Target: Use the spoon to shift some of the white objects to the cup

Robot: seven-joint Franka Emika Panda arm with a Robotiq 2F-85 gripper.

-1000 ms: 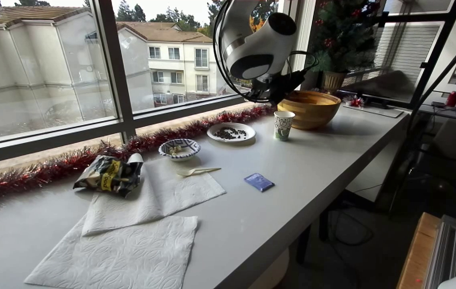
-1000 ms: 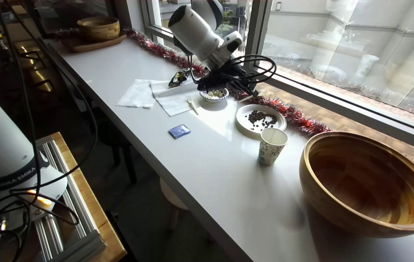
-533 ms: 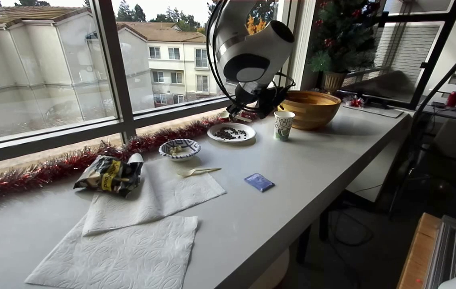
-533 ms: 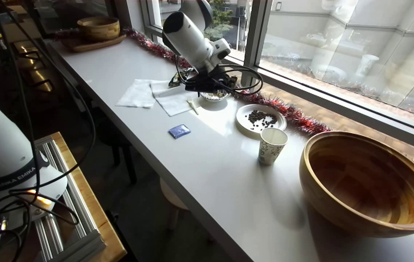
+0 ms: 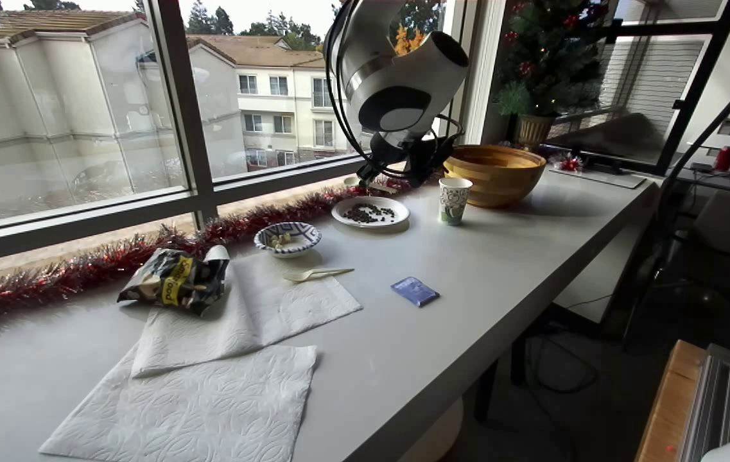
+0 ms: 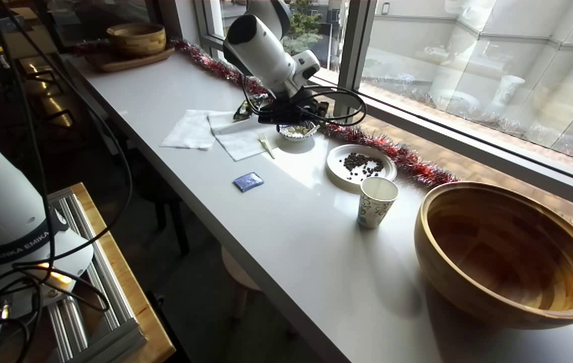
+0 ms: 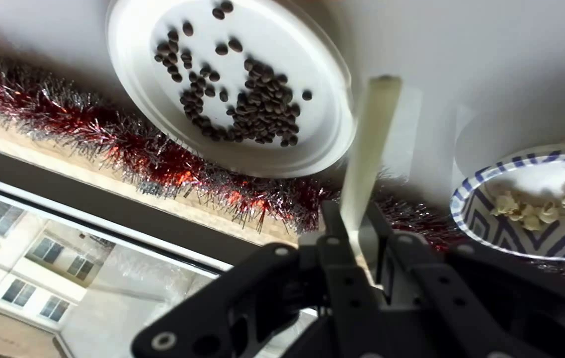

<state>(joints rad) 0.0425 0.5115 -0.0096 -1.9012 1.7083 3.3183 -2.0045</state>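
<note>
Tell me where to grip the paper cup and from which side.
Best taken, I'd judge, across the middle of its wall: the paper cup stands upright and narrows toward its base. Come in level from the side away from the window; the white plate lies window-side and the big wooden bowl stands nearby.

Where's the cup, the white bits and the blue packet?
Cup [image 6: 374,209]: in an exterior view, its patterned side.
White bits [image 7: 549,213]: in the wrist view, one middle bit.
Blue packet [image 5: 415,291]: in an exterior view, its upper face.
</note>
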